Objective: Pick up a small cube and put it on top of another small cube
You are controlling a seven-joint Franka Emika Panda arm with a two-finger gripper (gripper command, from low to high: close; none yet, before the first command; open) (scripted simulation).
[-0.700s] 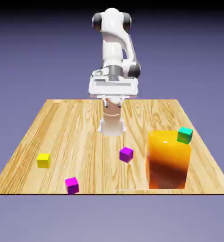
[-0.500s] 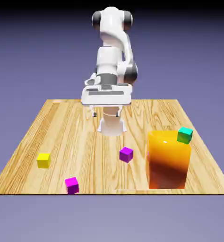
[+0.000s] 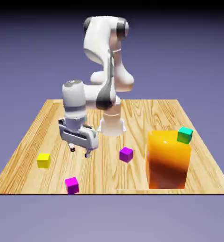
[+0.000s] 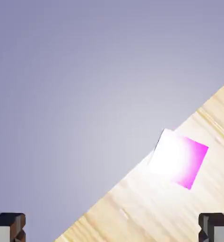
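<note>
The small bright pink-magenta cube point(image 3: 72, 185) rests near the table's front edge, at the exterior view's left of centre. In the hand view the same cube point(image 4: 178, 158) lies right of centre beside the table edge. My gripper point(image 3: 79, 151) hangs open above the table, up and slightly to the exterior view's right of the pink cube, with nothing between its fingers. Its two grey fingertips point(image 4: 8, 227) show wide apart at the hand view's bottom corners. A darker violet-purple cube point(image 3: 126, 154) sits mid-table.
A tall orange block point(image 3: 168, 159) stands at the exterior view's right with a small green cube point(image 3: 185, 135) at its top back corner. A yellow cube point(image 3: 43, 160) lies at the left. The wooden table point(image 3: 85, 123) ends just in front of the pink cube.
The arm has swung from the table's middle to the exterior view's left and come down toward the front, bringing the open gripper close above the pink cube. No cube has moved.
</note>
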